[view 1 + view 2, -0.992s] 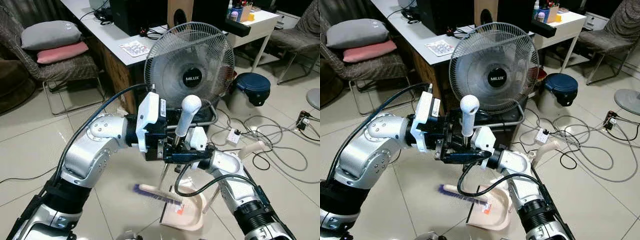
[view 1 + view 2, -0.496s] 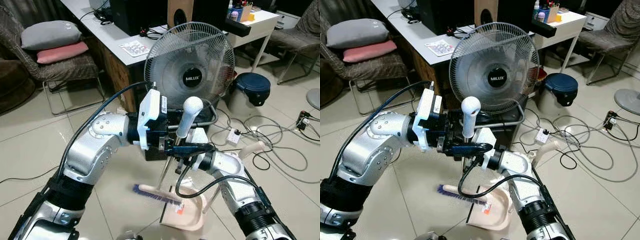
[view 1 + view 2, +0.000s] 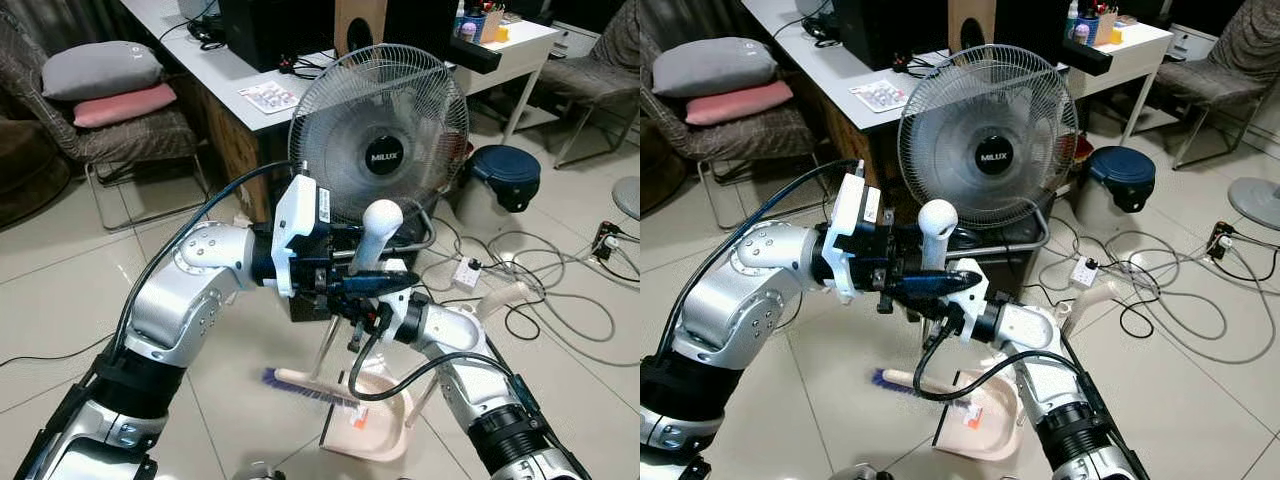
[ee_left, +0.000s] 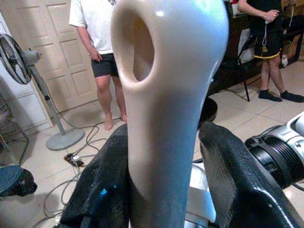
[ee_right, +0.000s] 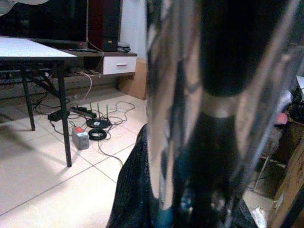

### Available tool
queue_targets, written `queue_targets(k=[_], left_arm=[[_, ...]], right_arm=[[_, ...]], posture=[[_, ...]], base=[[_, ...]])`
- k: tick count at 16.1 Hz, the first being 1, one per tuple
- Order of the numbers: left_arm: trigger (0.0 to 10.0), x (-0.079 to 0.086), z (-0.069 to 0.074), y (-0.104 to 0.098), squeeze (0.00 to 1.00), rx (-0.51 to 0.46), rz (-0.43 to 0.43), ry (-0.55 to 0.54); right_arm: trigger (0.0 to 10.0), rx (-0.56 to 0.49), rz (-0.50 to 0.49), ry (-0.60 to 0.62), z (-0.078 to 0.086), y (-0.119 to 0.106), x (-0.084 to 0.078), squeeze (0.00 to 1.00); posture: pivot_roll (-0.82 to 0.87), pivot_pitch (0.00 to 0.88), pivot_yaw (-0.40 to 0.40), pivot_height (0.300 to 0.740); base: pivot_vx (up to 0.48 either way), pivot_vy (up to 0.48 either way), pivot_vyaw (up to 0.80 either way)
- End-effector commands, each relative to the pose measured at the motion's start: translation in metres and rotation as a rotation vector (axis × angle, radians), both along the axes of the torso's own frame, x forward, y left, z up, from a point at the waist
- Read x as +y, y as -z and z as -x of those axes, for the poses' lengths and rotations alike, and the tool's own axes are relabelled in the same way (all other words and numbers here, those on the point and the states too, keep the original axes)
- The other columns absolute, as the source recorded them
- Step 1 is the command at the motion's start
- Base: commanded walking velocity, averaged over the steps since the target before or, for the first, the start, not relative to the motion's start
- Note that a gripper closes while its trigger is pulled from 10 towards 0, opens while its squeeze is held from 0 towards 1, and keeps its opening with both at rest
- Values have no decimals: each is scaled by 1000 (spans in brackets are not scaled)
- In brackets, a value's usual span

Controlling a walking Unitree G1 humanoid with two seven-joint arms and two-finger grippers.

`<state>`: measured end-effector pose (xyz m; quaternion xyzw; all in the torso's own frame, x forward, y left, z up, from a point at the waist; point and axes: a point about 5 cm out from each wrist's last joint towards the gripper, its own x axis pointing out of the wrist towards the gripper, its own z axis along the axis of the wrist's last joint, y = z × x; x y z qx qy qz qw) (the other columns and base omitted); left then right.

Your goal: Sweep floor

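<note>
Right gripper (image 3: pixel 350 283) has kept its height since a second ago, its black fingers now lying across the broom handle (image 3: pixel 372 232) just under the cream knob; whether they clamp the shaft, cannot tell. Left gripper (image 3: pixel 335 272) open around broom handle, pads either side of it in the wrist view (image 4: pixel 161 142). Handle slightly tilted, brush head (image 3: pixel 310 386) on the tiles, purple bristles touching the mouth of the cream dustpan (image 3: pixel 375 425). One broom, one dustpan, its long handle (image 3: pixel 500 297) slanting up on the right. Behind, close: one floor fan (image 3: pixel 380 140), one desk (image 3: pixel 215 75) edge. Blue bin (image 3: pixel 505 175) and loose cables with power strip (image 3: pixel 467 272) crowd the right. Open tile on the left, up to the chair with two cushions (image 3: pixel 105 85). Two people standing (image 4: pixel 97 52), second fan beside them
</note>
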<state>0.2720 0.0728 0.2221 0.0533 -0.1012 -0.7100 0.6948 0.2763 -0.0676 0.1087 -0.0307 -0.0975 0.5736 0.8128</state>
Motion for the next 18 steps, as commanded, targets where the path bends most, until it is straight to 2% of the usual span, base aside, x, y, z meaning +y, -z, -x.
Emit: queue_targets(k=[1,11,12,13,18], left_arm=[[0,-8,5,-4,0,-21,-6,70],[0,-9,3,-6,0,-24,24,47],[0,-9,3,-6,0,-28,26,42],[0,-9,2,-6,0,-34,26,32],[0,-8,-2,-6,0,-46,38,4]], right_arm=[[0,-10,-3,2,-2,-4,0,0],[118,-40,16,27,-3,-4,-4,0],[10000,-45,18,37,-4,-4,-4,224],[10000,-37,14,24,-4,-4,-4,1000],[10000,-39,-4,-14,-3,-7,-6,1000]], posture=[[-31,6,34,740],[-35,0,34,740],[-35,0,34,740],[-35,0,34,740],[-38,0,31,740]], base=[[0,0,0],[0,0,0],[0,0,0],[0,0,0],[0,0,0]])
